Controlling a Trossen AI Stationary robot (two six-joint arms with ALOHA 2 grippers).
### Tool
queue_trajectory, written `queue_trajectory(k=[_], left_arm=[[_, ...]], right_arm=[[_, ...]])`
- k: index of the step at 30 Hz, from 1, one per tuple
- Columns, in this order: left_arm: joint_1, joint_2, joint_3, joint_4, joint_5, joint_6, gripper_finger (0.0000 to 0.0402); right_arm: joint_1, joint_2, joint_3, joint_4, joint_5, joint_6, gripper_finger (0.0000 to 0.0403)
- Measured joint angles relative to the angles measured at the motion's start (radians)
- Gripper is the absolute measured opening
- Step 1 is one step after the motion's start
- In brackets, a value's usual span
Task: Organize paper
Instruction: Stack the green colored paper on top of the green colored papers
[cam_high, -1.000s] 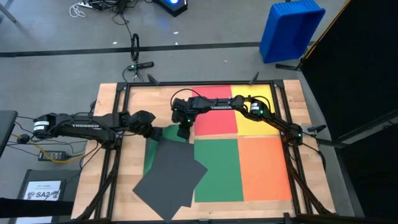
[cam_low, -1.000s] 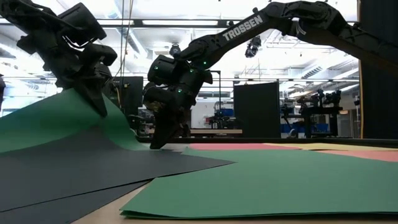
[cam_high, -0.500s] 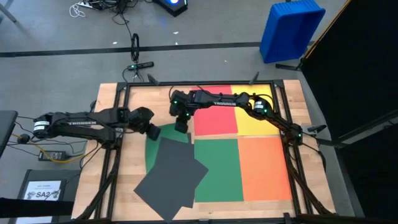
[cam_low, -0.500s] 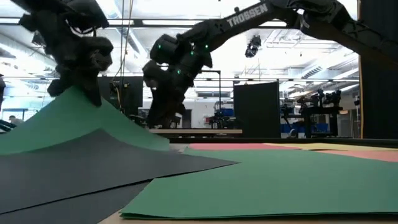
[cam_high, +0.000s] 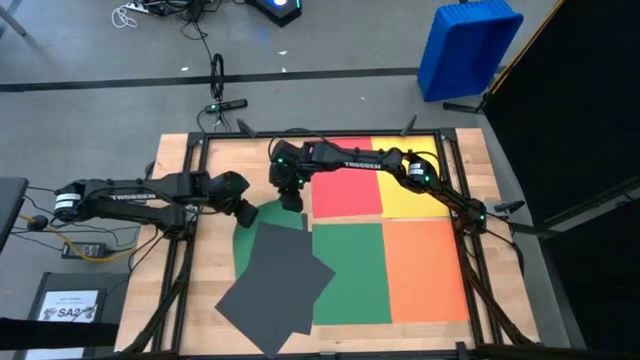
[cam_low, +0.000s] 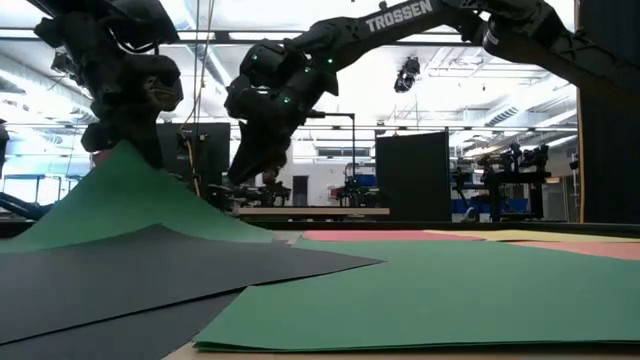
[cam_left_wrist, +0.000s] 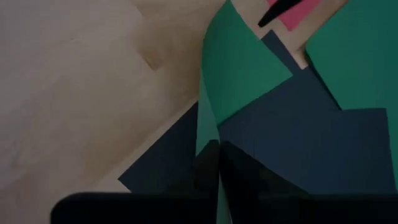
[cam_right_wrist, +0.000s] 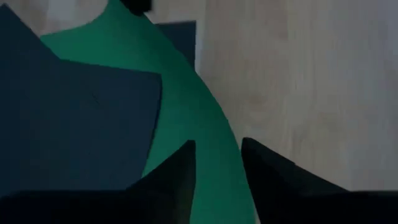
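across the wooden table lie sheets of coloured paper: a red sheet and a yellow sheet on the far side, an orange sheet at the near right, a flat green sheet beside it, and two overlapping dark grey sheets at the near left, their lower corners reaching the table's near edge; a second green sheet lies partly under the grey ones, so only its far left part shows, and that part is lifted into a peak; the left gripper pinches this raised corner with its fingers pressed together, the paper running straight into the closed tips in the left wrist view, though the tips themselves are dark and hard to separate there; the right gripper hangs just beyond the far edge of the same green sheet, clear above it in the low view, its two fingers spread with green paper seen in the gap below them, holding nothing; whether it touches the sheet cannot be told from above; at the near left corner outside the table a small white printed sheet is partly cut off; a blue bin stands on the floor far right.
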Motion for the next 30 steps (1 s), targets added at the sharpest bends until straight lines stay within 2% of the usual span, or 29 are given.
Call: queue_trajectory(k=[8, 13, 22, 26, 30], left_arm=[[0.000, 0.004, -0.008, 0.060, 0.017, 0.004, 0.0000], [0.000, 0.004, -0.008, 0.065, 0.028, 0.004, 0.0000], [0.000, 0.004, -0.009, 0.087, 0.037, 0.002, 0.0000], [0.000, 0.004, -0.009, 0.085, 0.040, 0.003, 0.0000], [0.000, 0.004, -0.009, 0.087, 0.041, 0.003, 0.0000]], right_arm=[[-0.018, 0.000, 0.001, 0.158, -0.114, -0.043, 0.0162], [-0.026, 0.001, 0.001, 0.171, -0.171, -0.066, 0.0180], [-0.006, 0.101, -0.011, 0.211, -0.240, -0.034, 0.0181], [-0.005, 0.104, -0.011, 0.226, -0.248, -0.024, 0.0182], [-0.011, 0.103, -0.011, 0.218, -0.304, -0.016, 0.0168]])
